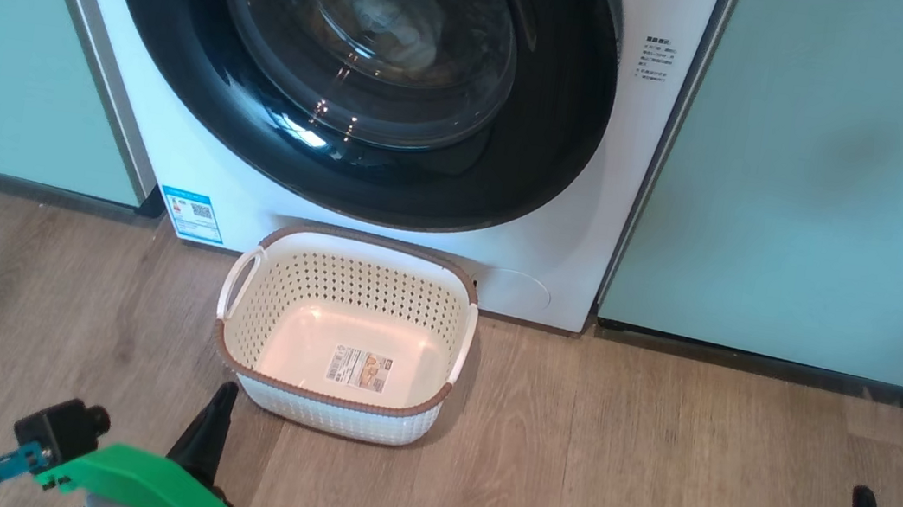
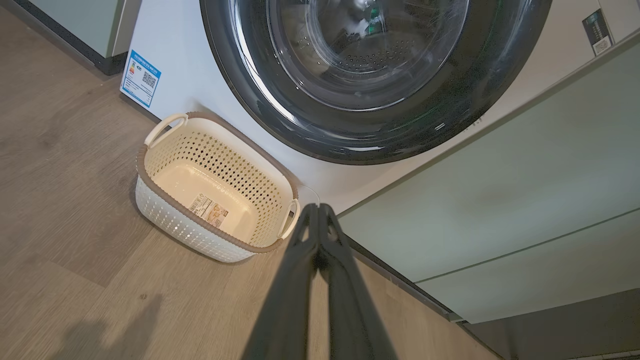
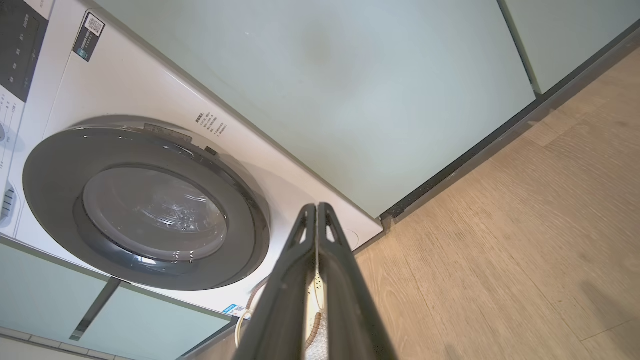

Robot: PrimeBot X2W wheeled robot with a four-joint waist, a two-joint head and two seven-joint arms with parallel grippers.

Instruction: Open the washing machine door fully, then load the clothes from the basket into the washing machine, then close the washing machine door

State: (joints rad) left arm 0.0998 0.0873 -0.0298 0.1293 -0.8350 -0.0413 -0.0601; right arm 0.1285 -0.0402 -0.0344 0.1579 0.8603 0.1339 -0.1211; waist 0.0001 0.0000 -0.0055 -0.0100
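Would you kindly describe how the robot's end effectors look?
The left end effector and right end effector each have two long, tapering dark grey fingers with small triangular cut-outs near the tips, on bright green housings. A small black camera with a blue connector sits beside the left one.

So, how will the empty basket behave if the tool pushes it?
Probably light: the basket is thin perforated plastic with nothing inside. It would likely slide easily on the smooth wooden floor, perhaps turning rather than tipping, given its wide flat bottom.
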